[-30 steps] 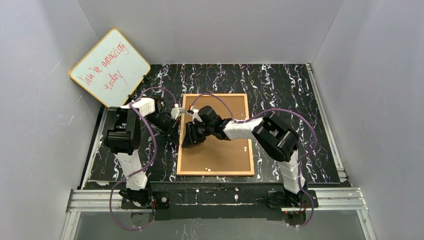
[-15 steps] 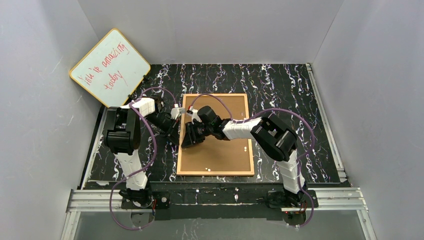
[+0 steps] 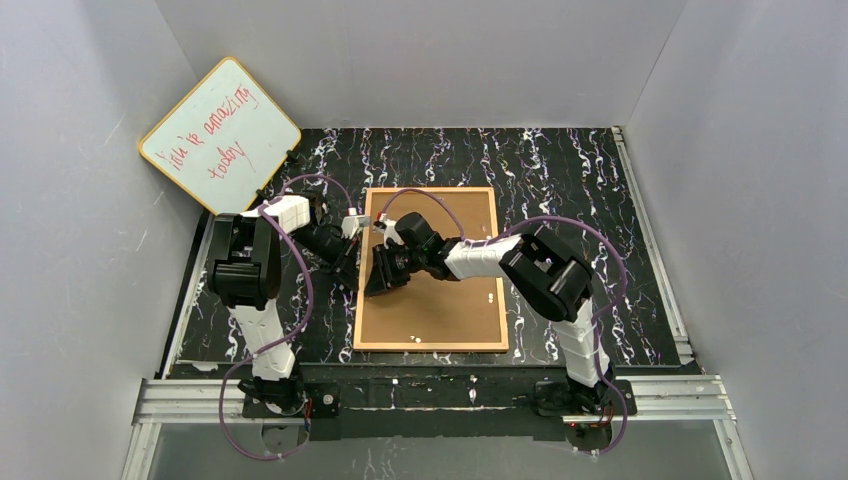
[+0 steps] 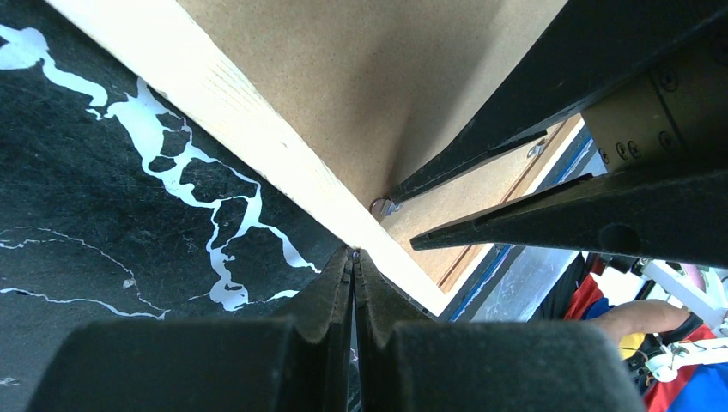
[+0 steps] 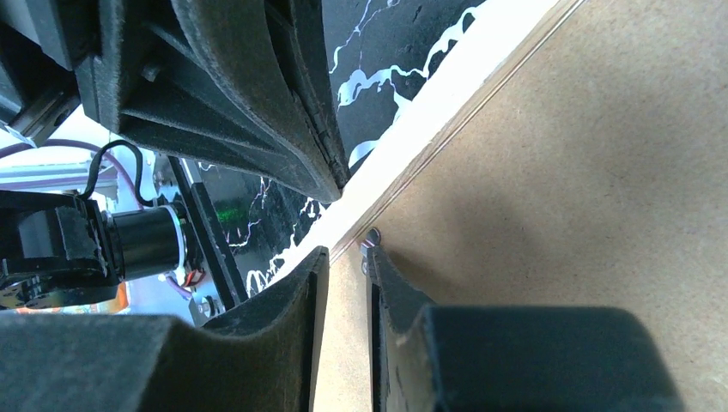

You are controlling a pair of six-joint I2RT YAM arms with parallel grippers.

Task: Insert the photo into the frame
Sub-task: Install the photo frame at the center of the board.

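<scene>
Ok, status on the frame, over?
Left gripper fingers shut, tips at the frame edge. Right gripper fingers nearly closed at a small tab, grip unclear. Backing board in the frame; photo not in view.

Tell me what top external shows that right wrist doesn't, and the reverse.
Only top external: the whole frame outline, the whiteboard and both arms. Only right wrist: a small metal tab at the edge of the backing board, just off the tips of the right tool, which stand slightly apart. Both: the left tool at the frame's light-wood rail.
</scene>
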